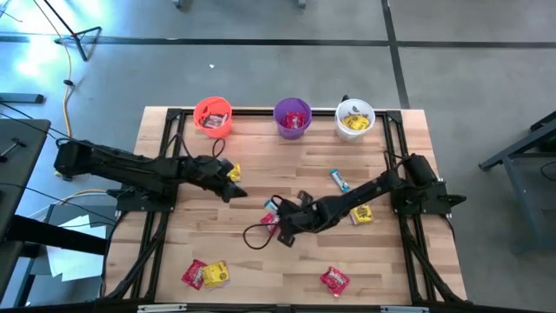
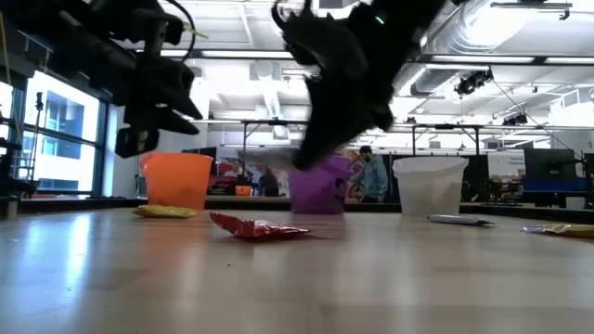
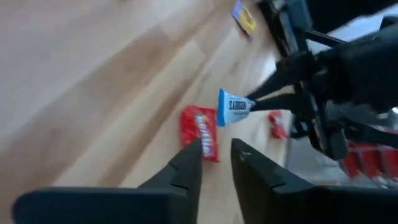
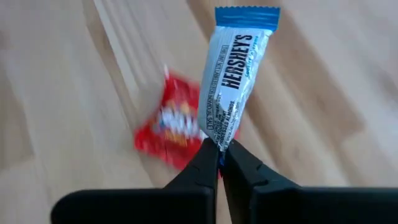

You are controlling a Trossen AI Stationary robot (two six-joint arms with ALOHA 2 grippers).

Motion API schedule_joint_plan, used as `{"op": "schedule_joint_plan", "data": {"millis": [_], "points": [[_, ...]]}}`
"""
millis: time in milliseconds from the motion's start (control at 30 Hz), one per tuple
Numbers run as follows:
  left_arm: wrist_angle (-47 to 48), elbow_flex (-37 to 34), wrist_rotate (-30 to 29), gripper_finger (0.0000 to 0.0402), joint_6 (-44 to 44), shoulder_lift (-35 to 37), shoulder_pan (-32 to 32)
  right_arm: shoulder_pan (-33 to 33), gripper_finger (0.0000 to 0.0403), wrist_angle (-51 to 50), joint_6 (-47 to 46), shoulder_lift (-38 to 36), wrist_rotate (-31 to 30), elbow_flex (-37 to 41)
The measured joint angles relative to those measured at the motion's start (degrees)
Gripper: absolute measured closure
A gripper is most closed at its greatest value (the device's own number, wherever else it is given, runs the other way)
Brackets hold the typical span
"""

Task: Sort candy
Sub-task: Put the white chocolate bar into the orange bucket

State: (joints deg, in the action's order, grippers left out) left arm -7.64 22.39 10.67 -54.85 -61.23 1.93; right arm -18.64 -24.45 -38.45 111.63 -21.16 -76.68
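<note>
- Your right gripper (image 4: 219, 163) pinches the blue bar (image 4: 235, 74) by one end; its length runs straight out ahead of the fingers.
- Red packet (image 4: 171, 124) lies just beyond, beneath the bar.
- Left gripper (image 3: 216, 163): slightly parted, empty.

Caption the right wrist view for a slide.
Right gripper shut on a blue-and-white bar, above a red packet.

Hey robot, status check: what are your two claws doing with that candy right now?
Right gripper shut on blue-and-white bar, lifted above red packet. Left gripper empty, slightly open. Nothing in the way.
</note>
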Motion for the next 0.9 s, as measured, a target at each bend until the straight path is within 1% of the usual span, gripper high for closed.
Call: {"op": "schedule_joint_plan", "data": {"millis": [67, 167, 267, 367, 500, 600, 667, 867, 900], "points": [[-3.86, 0.0, 1.69, 0.031, -0.38, -2.82, -0.07, 0.89, 0.0397, 0.66, 2.98, -0.07, -0.45, -1.83], [-8.7, 0.0, 1.8, 0.0277, -0.49, -6.26, -0.49, 2.05, 0.0397, 1.6, 6.48, -0.09, -0.53, -3.93], [-13.15, 0.0, 2.35, 0.0252, -0.62, -8.5, -0.5, 2.79, 0.0401, 2.96, 8.64, -0.09, -0.79, -5.13], [-16.14, 0.04, 2.61, 0.0239, -0.59, -9.49, -0.5, 3.02, 0.0401, 3.06, 9.55, -0.09, -0.7, -5.66], [-17.67, 0.04, 2.61, 0.0238, -0.56, -9.53, -0.5, 3.02, 0.0402, 3.34, 10.35, -0.09, -0.68, -5.66], [-17.64, 0.04, 2.63, 0.0254, -0.59, -9.53, -0.46, 3.02, 0.0402, 3.34, 10.43, -0.11, -0.78, -5.66], [-17.24, 0.04, 2.66, 0.0276, -0.57, -9.75, -0.46, 3.02, 0.0402, 3.54, 10.46, -0.11, -1.19, -5.66], [-17.28, 0.04, 3.19, 0.0378, 1.04, -10.19, -0.46, 3.02, 0.0402, 4.7, 11.51, -0.11, -1.58, -5.66], [-17.35, 0.04, 2.75, 0.0387, 1.4, -10.16, -0.46, 3.02, 0.0402, 4.68, 11.51, -0.11, -1.72, -5.66]]}}
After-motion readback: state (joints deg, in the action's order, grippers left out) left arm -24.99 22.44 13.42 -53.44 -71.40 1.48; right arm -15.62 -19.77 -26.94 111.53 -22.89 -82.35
